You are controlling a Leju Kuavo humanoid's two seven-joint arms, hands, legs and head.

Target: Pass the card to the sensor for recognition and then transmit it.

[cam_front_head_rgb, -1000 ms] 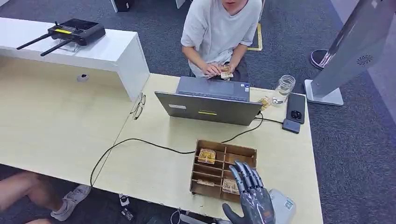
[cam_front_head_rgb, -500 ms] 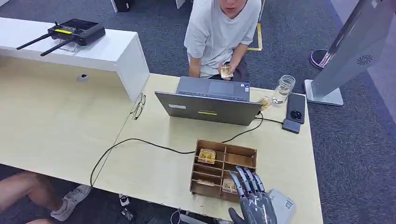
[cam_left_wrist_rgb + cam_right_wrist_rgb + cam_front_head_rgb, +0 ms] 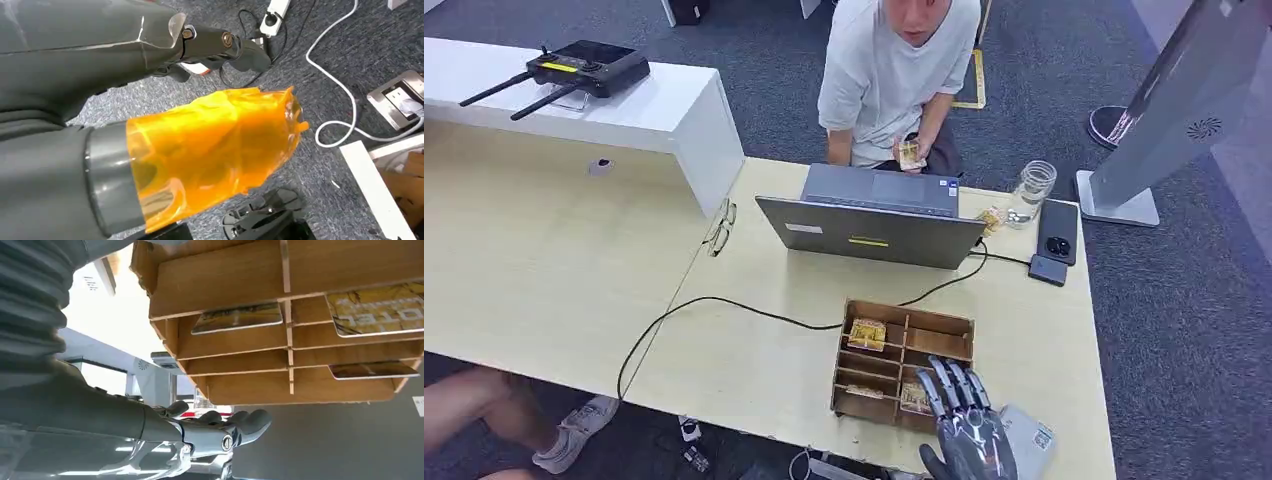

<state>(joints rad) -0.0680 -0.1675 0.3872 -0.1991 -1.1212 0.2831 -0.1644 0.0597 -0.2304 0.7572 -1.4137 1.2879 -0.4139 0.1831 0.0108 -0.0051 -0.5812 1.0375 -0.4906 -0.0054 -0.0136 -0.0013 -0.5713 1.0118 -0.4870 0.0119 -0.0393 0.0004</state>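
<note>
The robot's right hand (image 3: 969,428) hovers open, fingers spread and empty, over the near right corner of the wooden tray (image 3: 944,322), and there's a card (image 3: 915,398) lying in the compartment right by its fingertips; another card (image 3: 867,334) sits further back. Left hand (image 3: 220,45) hangs over the carpet, fingers loosely extended, holding nothing. Across the table, a person (image 3: 894,60) holds a card behind the laptop (image 3: 869,232)

I see a half-open laptop (image 3: 871,230) mid-table, a glass jar (image 3: 1032,190) and dark phone (image 3: 1058,231) far right, glasses (image 3: 720,228) left, and an antenna controller (image 3: 584,68) far left.
</note>
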